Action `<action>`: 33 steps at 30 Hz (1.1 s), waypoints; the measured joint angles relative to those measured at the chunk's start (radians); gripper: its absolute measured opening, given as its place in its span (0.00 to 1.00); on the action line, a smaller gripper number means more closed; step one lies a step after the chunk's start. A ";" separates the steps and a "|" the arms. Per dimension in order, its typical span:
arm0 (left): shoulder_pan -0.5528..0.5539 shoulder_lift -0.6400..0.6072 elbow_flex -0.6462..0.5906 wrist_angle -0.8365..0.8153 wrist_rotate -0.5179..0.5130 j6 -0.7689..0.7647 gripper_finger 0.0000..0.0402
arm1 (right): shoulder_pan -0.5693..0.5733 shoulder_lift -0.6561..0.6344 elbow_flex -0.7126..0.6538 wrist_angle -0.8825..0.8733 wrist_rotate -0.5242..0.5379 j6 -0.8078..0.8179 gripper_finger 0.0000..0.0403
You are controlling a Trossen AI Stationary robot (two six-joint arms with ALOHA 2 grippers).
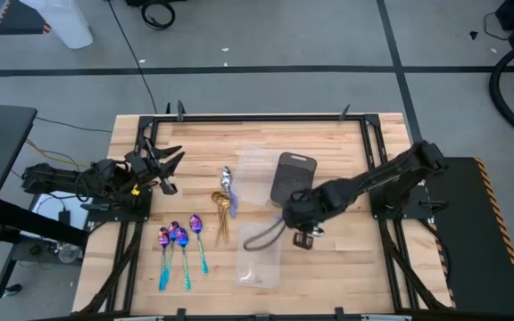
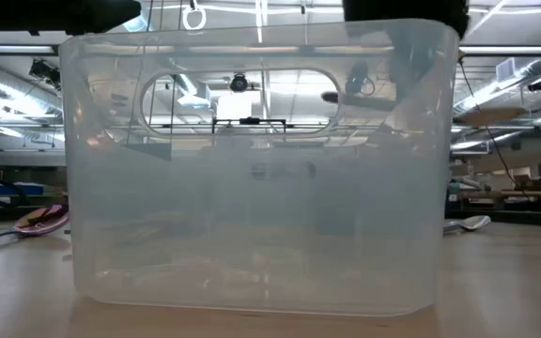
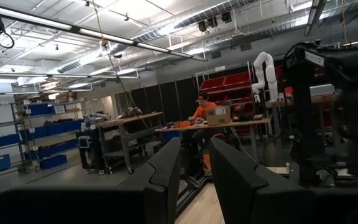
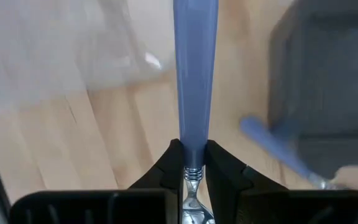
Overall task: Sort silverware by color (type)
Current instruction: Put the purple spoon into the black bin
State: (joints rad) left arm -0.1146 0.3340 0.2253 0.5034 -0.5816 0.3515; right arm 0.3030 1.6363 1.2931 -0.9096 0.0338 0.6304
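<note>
My right gripper (image 4: 192,155) is near the table's middle (image 1: 291,218), beside the dark grey tray (image 1: 293,176), shut on a silver spoon with a pale blue handle (image 4: 194,68). A second blue-handled spoon (image 4: 278,149) lies on the table by that tray. Purple-blue spoons with teal handles (image 1: 181,242), gold spoons (image 1: 221,209) and silver spoons (image 1: 227,183) lie in groups on the wood at left of centre. My left gripper (image 1: 163,163) hovers open and empty at the table's left edge, pointing level into the room (image 3: 194,180). My right gripper pinches the spoon between its two fingers at the lower end of the blue handle (image 4: 192,149), where it joins the metal neck. The handle runs out to one side of the grip, across the fingers. The silver part sticks out on the other side.
A clear plastic tray (image 1: 261,254) stands near the table's front and fills the low view (image 2: 261,178). Another clear tray (image 1: 255,178) lies left of the dark grey tray (image 4: 328,93). Black frame rails run along the table's edges.
</note>
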 joint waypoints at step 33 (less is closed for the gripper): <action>0.000 0.079 0.240 -0.562 -0.114 -0.290 0.23 | -0.288 -0.235 0.125 -0.061 0.214 0.197 0.14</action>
State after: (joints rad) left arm -0.1146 0.4128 0.4656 -0.0585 -0.6956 0.0620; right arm 0.0146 1.4017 1.4185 -0.9702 0.2475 0.8279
